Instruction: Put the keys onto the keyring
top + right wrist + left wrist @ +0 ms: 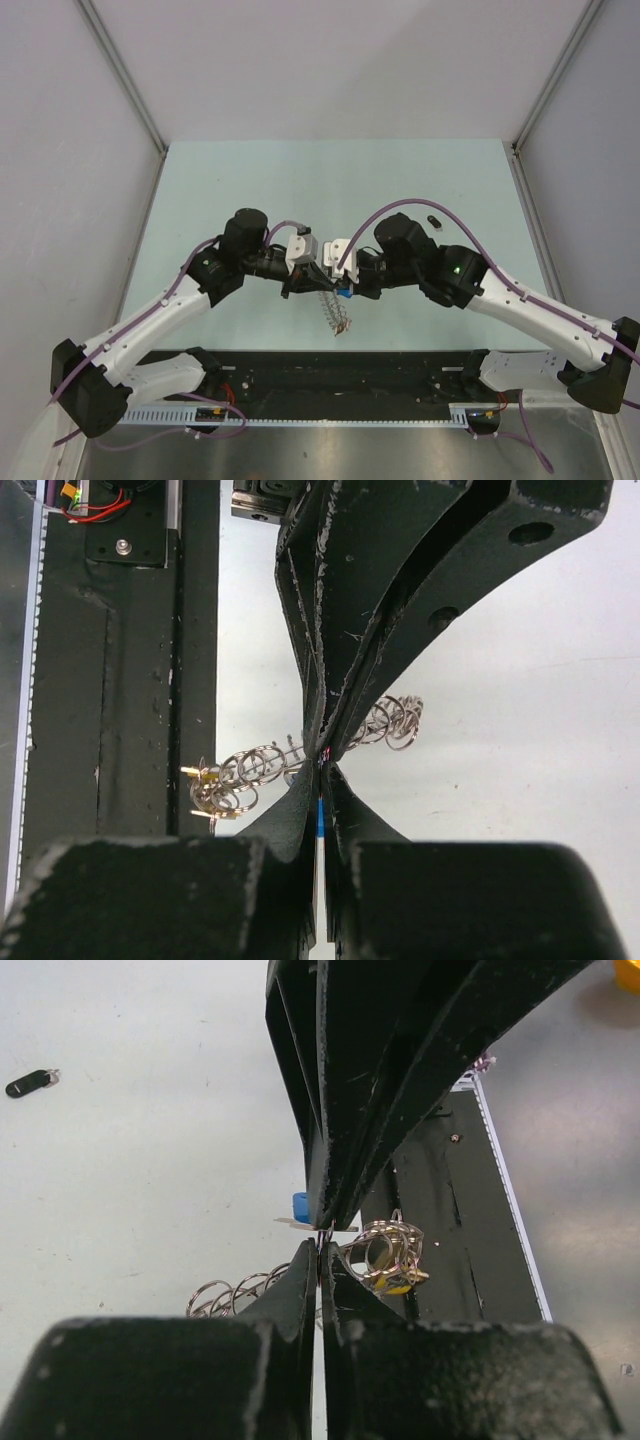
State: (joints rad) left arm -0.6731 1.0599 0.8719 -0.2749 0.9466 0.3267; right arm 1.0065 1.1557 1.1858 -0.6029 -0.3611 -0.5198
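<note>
The left tool (320,1245) and right tool (322,760) are met tip to tip above the mid-tabletop (250,180), one key (300,1206) beside the tips. The keyring (335,312) is stretched from there toward the near edge. Another key (433,220) is laid well behind, rightward.

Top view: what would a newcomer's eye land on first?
Both arms meet tip to tip over the middle of the table. The left end effector is shut on the keyring, whose wire coil trails toward the arm bases. The right end effector is shut on the blue key, held right against the coil. The black key lies alone beyond the right arm.
</note>
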